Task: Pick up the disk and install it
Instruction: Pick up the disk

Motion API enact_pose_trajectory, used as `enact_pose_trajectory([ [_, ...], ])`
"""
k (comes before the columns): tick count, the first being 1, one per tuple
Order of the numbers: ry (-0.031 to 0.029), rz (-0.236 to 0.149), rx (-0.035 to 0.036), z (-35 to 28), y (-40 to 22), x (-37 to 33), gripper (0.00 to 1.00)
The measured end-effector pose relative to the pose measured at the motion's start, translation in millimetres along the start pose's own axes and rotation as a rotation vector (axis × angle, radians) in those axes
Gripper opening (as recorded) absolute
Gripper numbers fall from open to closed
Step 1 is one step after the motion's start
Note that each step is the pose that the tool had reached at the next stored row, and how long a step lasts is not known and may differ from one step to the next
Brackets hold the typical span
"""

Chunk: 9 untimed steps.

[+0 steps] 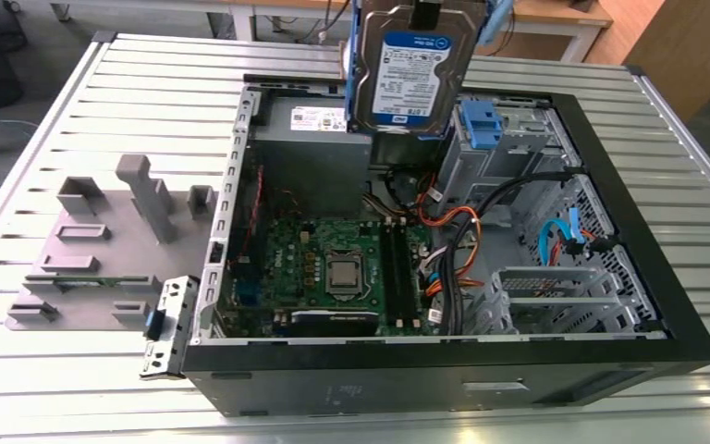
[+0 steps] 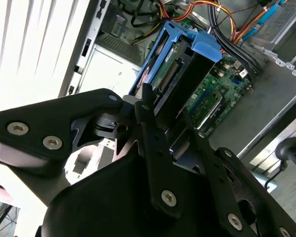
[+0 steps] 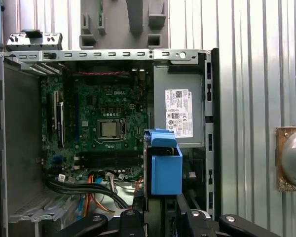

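The disk (image 1: 405, 79), a silver drive with a blue-and-white label and blue carrier rails, hangs upright above the back of the open computer case (image 1: 651, 268). My gripper (image 1: 424, 11) is shut on its top edge. In the first wrist view the disk (image 3: 166, 168) shows edge-on with its blue carrier, over the gap between the power supply and the motherboard, and the gripper (image 3: 160, 219) clamps it from both sides. In the second wrist view the black fingers (image 2: 150, 128) press on the disk (image 2: 180, 74) above the case interior.
Inside the case lie a grey power-supply box (image 1: 312, 139), a green motherboard (image 1: 330, 264), bundled cables (image 1: 454, 231) and a metal drive cage with a blue bracket (image 1: 481, 125). A grey slotted fixture (image 1: 108, 240) sits on the slatted metal table (image 1: 71, 388) at the exterior view's left.
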State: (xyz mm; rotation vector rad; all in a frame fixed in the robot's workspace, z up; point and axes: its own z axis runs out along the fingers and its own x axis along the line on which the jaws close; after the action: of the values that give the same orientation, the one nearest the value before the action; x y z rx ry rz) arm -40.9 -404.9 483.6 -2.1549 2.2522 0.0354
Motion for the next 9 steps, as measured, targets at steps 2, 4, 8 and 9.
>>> enact_pose_trajectory([
  [2, 0.0003, 0.0, -0.0001, -0.2, -0.2, 4.7, 0.35],
  [4, 0.0001, 0.0, 0.0, -0.3, -0.4, 9.8, 0.35],
  [8, 0.0001, 0.0, -0.0001, -0.6, -0.9, 20.0, 0.35],
  [9, 0.0001, 0.0, -0.0001, -0.6, -1.0, 22.8, 0.35],
])
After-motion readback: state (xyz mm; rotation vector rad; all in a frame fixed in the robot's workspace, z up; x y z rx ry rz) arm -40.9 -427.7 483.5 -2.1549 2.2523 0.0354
